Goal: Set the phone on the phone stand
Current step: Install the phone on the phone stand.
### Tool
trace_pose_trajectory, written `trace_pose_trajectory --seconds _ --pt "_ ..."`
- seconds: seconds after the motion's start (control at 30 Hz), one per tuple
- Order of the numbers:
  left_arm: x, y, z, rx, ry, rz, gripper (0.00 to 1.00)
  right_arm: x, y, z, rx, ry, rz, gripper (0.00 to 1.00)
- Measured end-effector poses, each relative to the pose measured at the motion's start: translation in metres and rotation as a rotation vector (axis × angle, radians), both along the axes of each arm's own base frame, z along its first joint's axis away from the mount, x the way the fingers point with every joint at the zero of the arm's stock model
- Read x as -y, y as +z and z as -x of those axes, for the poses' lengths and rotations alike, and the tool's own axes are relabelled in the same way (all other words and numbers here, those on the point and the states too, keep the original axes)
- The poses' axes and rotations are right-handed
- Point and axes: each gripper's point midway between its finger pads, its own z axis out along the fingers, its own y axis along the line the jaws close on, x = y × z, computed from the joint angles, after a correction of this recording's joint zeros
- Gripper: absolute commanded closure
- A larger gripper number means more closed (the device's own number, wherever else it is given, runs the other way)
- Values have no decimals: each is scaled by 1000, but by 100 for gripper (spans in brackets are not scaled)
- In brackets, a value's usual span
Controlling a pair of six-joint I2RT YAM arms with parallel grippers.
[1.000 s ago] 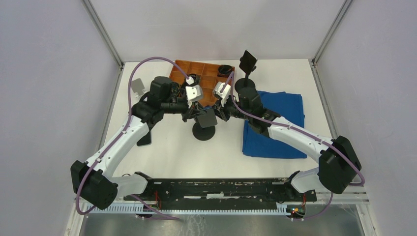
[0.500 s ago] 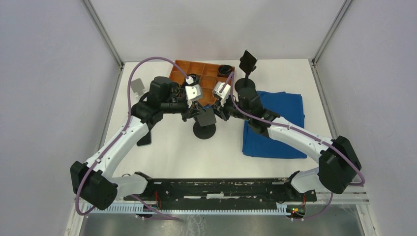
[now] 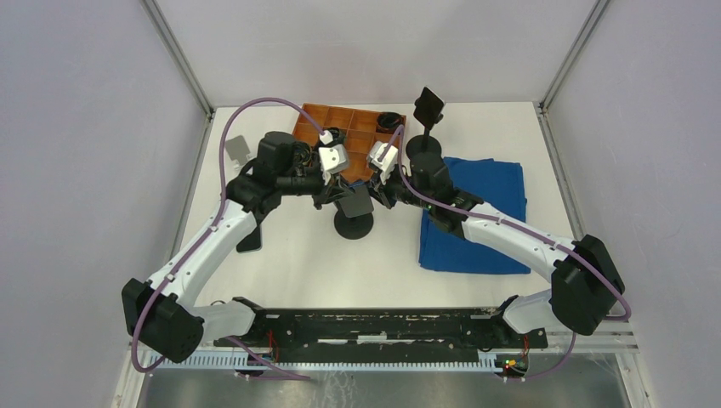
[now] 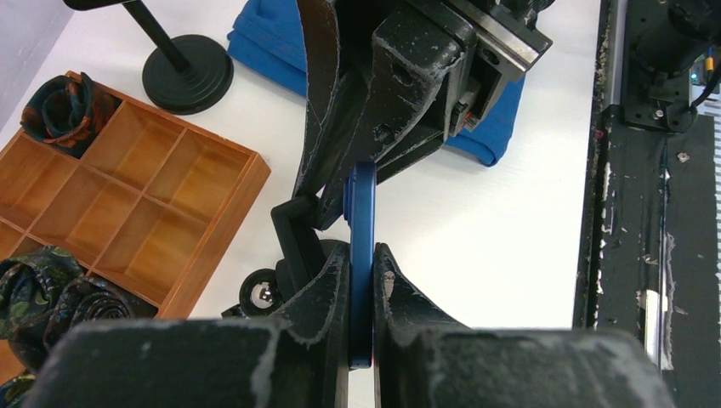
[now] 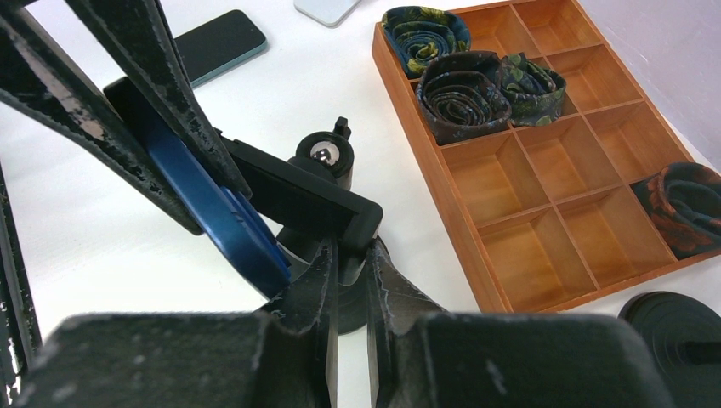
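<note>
The phone is blue and shows edge-on, pinched between the fingers of my left gripper, which is shut on it. In the right wrist view the phone leans against the back of the flat black plate of the phone stand. My right gripper is shut on the lower end of that plate. The stand's ball joint shows behind it. From above, both grippers meet over the stand's round base at mid table, the left gripper on one side and the right gripper on the other.
A wooden compartment tray holding rolled ties lies just behind the grippers. A second black stand rises at the back right beside a folded blue cloth. A black phone and a pale one lie on the left.
</note>
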Motion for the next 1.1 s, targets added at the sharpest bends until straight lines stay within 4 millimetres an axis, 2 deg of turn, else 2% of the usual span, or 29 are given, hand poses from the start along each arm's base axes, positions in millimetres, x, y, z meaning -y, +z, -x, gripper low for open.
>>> trace_pose_trajectory --seconds 0.27,0.6,1.1 --pt "0 1 5 -40 -58 46 98 -2 0 3 -1 14 -3 100" --pt "11 13 24 -49 -197 124 98 -3 -3 9 -22 51 -2 100" --pt "36 -10 39 -136 -303 106 98 -5 -5 18 -54 117 -8 100"
